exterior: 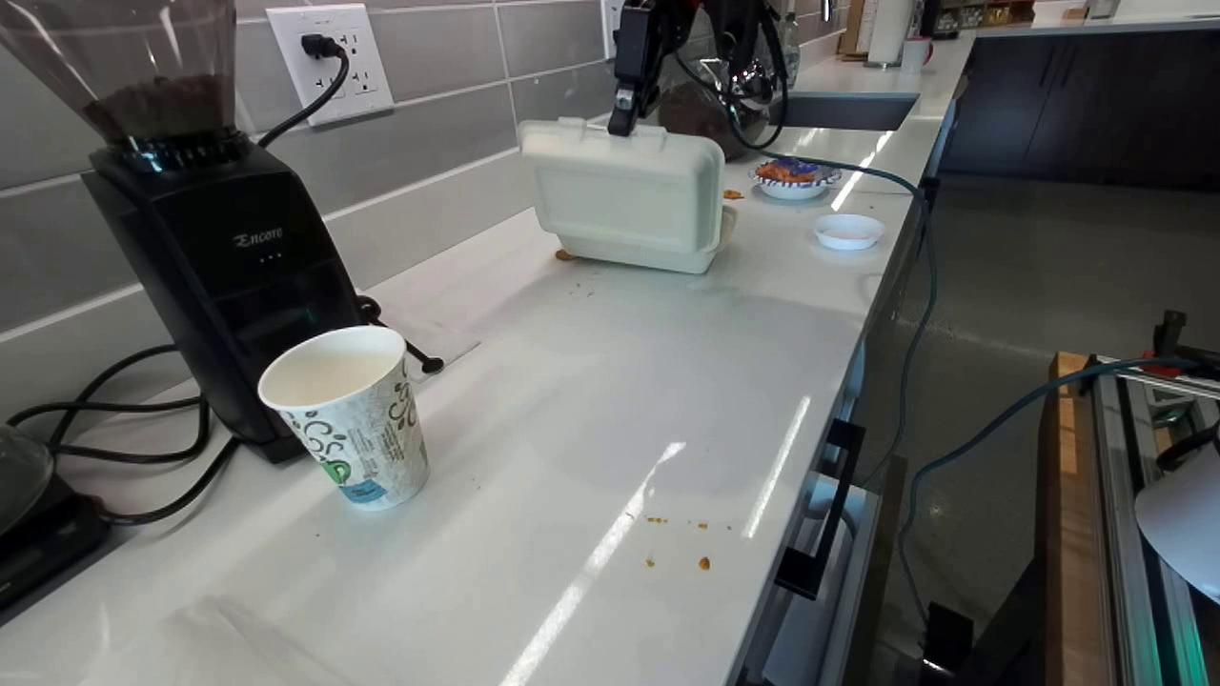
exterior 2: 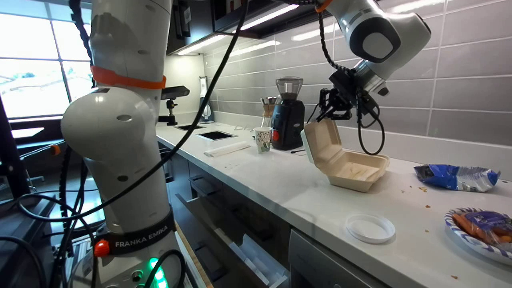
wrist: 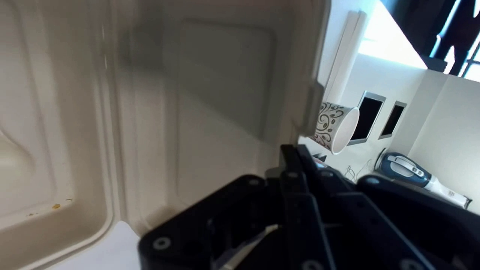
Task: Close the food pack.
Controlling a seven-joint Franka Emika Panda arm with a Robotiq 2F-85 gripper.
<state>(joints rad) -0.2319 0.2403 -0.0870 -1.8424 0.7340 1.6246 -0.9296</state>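
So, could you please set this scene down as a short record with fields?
food pack: open on the counter
lid: tilted up, not yet closed
jaws: shut, at the lid's free edge; exact contact unclear
paper cup: upright beside the black grinder
plate: holds orange food and purple wrapping
blue bag: lying toward the wall

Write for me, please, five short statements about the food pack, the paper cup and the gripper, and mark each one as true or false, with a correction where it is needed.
1. The paper cup stands beside the black grinder. True.
2. The paper cup lies on its side. False: it stands upright.
3. The food pack is open, its lid raised. True.
4. The gripper is shut. True.
5. The gripper touches the paper cup. False: it is apart from the cup, at the lid's edge.
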